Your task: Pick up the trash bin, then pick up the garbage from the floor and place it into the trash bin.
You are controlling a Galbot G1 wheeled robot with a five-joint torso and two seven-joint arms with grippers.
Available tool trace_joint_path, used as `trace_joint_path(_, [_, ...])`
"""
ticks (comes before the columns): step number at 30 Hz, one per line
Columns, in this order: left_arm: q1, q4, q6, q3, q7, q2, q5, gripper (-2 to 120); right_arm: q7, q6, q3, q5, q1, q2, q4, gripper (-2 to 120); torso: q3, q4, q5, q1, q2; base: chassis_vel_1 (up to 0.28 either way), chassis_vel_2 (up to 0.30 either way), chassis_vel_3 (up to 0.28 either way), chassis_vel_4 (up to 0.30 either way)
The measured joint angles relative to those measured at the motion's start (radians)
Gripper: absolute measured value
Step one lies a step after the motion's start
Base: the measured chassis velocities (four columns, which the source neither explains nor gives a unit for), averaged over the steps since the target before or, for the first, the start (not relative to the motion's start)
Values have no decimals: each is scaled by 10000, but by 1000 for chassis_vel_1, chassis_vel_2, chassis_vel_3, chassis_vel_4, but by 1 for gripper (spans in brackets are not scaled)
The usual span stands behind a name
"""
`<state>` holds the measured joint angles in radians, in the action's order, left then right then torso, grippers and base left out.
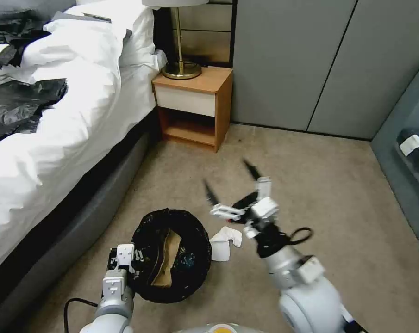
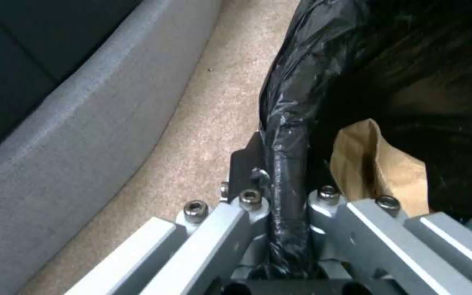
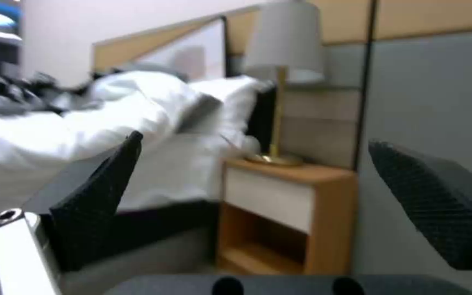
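Note:
The trash bin [image 1: 172, 286], round with a glossy black liner, hangs low over the carpet beside the bed. My left gripper [image 1: 125, 260] is shut on its near-left rim; the left wrist view shows the liner-wrapped rim [image 2: 286, 164] clamped in the gripper [image 2: 285, 192]. Garbage lies inside: a brown paper bag [image 1: 167, 259] [image 2: 378, 164]. A crumpled white tissue [image 1: 225, 243] lies on the carpet just right of the bin. My right gripper [image 1: 231, 181] is raised above and beyond the tissue, open and holding nothing, its black pads [image 3: 99, 196] spread wide toward the nightstand.
The bed [image 1: 56, 138] with white bedding and its grey base [image 2: 83, 123] runs along the left, with black plastic sheets [image 1: 19, 106] on top. A wooden nightstand [image 1: 195, 106] with a brass lamp [image 1: 181, 69] stands ahead. Grey wall panels [image 1: 311, 60] stand behind. Open carpet [image 1: 334, 185] lies to the right.

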<state>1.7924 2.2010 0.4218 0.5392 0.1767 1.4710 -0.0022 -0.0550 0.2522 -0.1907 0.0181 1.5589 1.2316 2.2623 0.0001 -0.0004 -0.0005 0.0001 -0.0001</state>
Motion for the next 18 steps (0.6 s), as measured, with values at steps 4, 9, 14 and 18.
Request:
trace_joint_path(4, [-5, 129, 65, 101, -31, -67, -109, 0, -679, 8, -183, -364, 600, 193, -316, 100, 0, 3, 0, 0, 0, 0, 0, 0, 0])
trace_joint_path(9, [-7, 344, 112, 210, -23, -87, -209, 0, -1062, -142, -228, -456, 1317, 419, -658, 100, 0, 2, 3, -1, 0, 0, 0, 0, 0])
trace_joint_path(14, [-41, 461, 172, 251, 3, -104, -261, 0, -1128, -229, -255, -417, 1204, 484, -992, 100, -1, 5, 4, -1, 0, 0, 0, 0, 0])
trace_joint_path(18, [-34, 502, 180, 260, 12, -101, -264, 0, -1129, -416, -262, -240, 910, 450, -1094, 100, 0, 4, 5, -1, 0, 0, 0, 0, 0])
